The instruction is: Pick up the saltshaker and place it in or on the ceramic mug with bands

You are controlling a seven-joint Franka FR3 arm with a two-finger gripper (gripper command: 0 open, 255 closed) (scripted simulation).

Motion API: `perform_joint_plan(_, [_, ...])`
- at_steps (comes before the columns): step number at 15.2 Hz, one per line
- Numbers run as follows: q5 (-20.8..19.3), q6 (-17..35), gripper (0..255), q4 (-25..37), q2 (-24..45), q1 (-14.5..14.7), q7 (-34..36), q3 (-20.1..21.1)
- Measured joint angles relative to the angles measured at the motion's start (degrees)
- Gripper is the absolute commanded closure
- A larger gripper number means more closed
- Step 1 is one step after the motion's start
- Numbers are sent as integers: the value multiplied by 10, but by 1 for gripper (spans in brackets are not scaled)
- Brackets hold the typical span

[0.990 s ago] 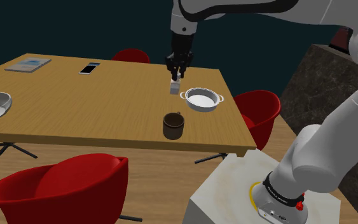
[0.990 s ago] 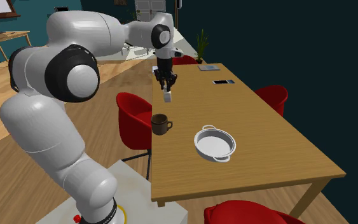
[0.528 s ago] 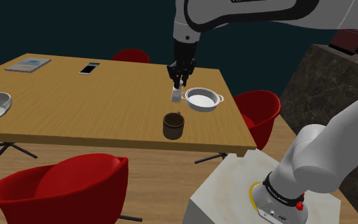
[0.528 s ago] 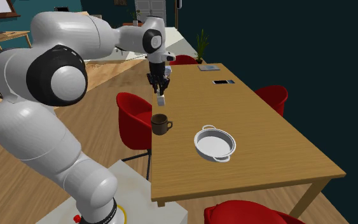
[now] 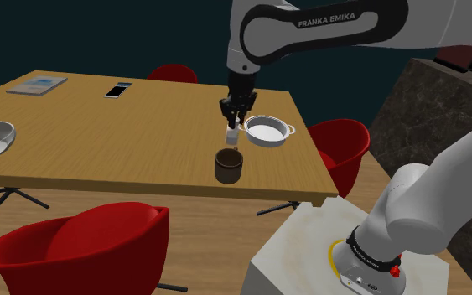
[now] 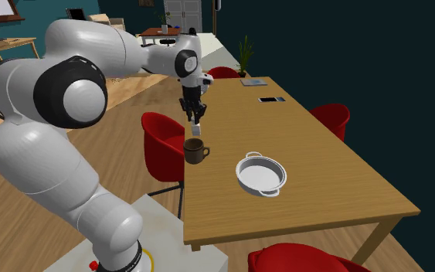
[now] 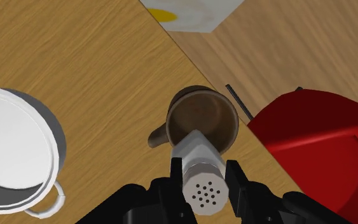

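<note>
Above the brown mug [image 5: 229,166], at the table's [image 5: 100,142] near edge, the gripper [image 7: 205,169] hangs with its fingers clamped on the white shaker [image 7: 199,153], clear of the rim. A white pan [image 5: 267,130] sits near the mug, and a red chair [image 7: 317,127] stands beside the table.

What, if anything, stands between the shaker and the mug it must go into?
Nothing visible. The claw holds the shaker in the air just over the mug, whose open mouth looks empty. The pot sits off to the side, clear of the path.
</note>
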Motion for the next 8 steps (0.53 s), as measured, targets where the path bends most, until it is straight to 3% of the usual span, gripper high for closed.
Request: perform_joint_plan(8, [0,64,255,-53,11,1,0,2])
